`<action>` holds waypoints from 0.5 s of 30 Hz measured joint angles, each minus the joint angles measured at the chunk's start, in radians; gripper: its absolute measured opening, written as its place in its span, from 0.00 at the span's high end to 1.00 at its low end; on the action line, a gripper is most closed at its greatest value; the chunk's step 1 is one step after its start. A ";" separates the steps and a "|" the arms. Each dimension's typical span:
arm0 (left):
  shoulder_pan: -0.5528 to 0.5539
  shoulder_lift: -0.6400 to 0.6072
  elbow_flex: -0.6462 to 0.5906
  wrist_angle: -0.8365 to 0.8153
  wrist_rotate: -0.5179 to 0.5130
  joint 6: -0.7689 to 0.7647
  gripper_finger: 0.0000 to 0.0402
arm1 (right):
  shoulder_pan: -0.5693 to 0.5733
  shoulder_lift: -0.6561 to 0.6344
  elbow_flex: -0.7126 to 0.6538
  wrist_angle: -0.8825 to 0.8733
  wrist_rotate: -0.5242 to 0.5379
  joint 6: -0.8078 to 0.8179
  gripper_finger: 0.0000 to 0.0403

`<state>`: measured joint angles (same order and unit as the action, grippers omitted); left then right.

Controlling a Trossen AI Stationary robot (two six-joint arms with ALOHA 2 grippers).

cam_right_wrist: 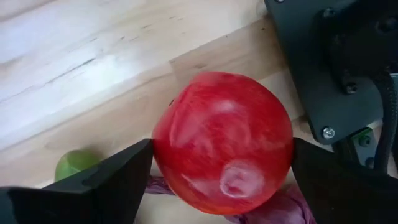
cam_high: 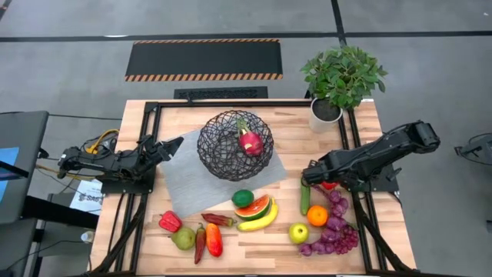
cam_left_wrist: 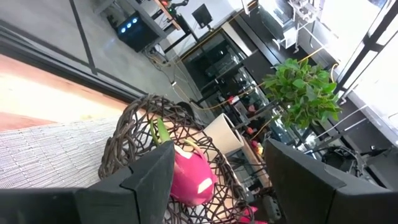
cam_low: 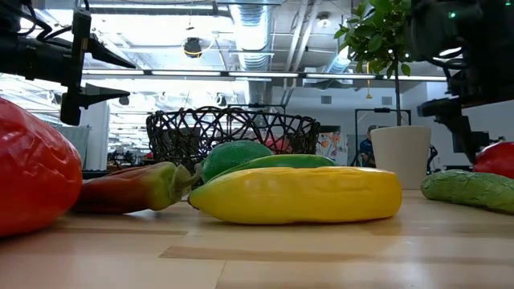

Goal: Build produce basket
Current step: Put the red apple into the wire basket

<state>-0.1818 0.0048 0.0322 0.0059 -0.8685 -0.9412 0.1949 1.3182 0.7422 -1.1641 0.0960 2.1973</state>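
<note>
Overhead, the right gripper [cam_high: 314,183] hangs low over a red apple [cam_right_wrist: 222,142] at the right side of the table [cam_high: 307,131], and from above the arm hides nearly all of that apple. Its wrist view shows the two dark fingers [cam_right_wrist: 115,180] spread wide on either side of the fruit, so nothing is clamped. Purple onions [cam_high: 334,227] peek out under the apple, mostly cut off there. A cucumber [cam_high: 305,198], orange [cam_high: 317,215] and green apple [cam_high: 298,232] lie close by.

The wire basket [cam_high: 236,144] sits on a grey mat [cam_high: 184,181] mid-table, holding a dragon fruit [cam_high: 250,141]; in the low view the lime [cam_low: 233,156] and banana [cam_low: 301,195] block much of it.

The left gripper [cam_high: 175,143] waits just left of the basket, fingers partly apart and holding nothing. The watermelon slice [cam_high: 254,207] and peppers [cam_high: 213,237] lie toward the front edge.
</note>
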 joint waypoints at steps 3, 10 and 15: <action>0.000 0.000 0.000 0.000 0.000 0.003 0.41 | -0.002 0.027 0.000 0.001 -0.019 -0.010 0.04; 0.000 0.000 0.000 0.000 -0.001 0.003 0.41 | -0.027 0.042 -0.002 0.013 -0.045 -0.055 0.05; 0.000 0.000 0.000 0.000 -0.001 0.003 0.41 | -0.048 0.043 -0.003 0.012 -0.051 -0.072 0.11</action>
<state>-0.1818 0.0048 0.0322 0.0059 -0.8696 -0.9383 0.1474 1.3609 0.7395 -1.1526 0.0452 2.1258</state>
